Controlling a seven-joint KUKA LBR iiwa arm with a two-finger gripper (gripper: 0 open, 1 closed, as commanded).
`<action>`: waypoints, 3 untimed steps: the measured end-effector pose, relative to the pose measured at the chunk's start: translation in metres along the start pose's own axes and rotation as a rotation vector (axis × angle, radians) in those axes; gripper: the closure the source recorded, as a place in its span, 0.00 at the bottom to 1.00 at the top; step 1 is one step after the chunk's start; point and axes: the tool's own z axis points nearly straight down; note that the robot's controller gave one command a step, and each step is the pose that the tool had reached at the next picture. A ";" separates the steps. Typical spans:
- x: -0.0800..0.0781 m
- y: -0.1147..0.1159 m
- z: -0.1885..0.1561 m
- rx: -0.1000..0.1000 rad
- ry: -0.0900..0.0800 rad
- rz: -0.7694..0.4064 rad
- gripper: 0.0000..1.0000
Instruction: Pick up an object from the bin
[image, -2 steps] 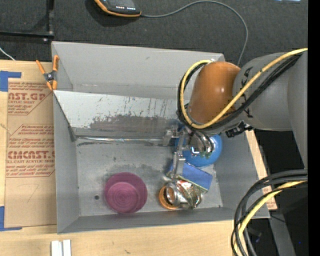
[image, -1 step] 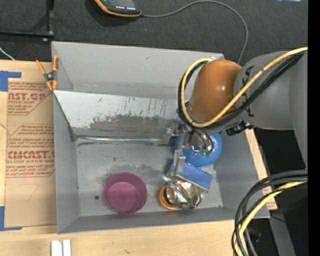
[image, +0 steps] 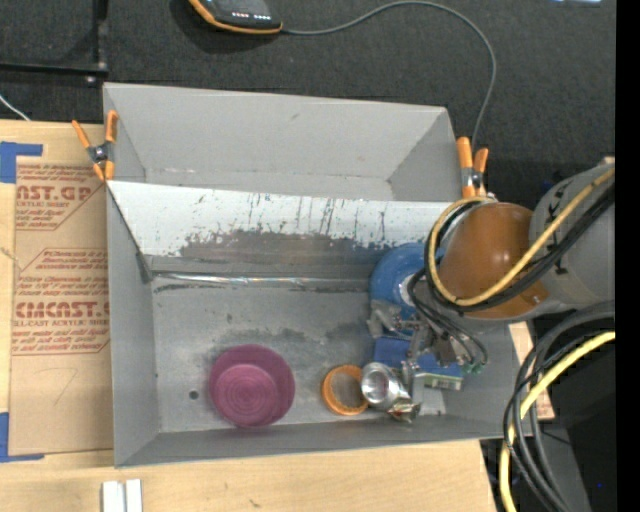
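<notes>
Orange cup (image: 345, 390), shiny silver piece (image: 378, 384) touching its right side; my gripper (image: 410, 372) hangs just beyond, wiring muddling it, can't tell if it's open or clamped

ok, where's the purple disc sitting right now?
In the camera view, the purple disc lies on the floor of the bin, towards its lower left corner. It is clear of the orange cap to its right.

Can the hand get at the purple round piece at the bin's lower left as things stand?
Probably yes. The purple round piece lies alone, nothing on or against it. The hand is low at the right beside an orange ring, so it should lift clear first.
</notes>
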 end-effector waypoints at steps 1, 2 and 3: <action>-0.037 -0.022 -0.065 0.007 0.016 0.288 0.00; 0.002 0.002 0.003 -0.003 0.006 -0.002 0.00; 0.014 -0.004 0.006 0.003 0.018 0.536 0.00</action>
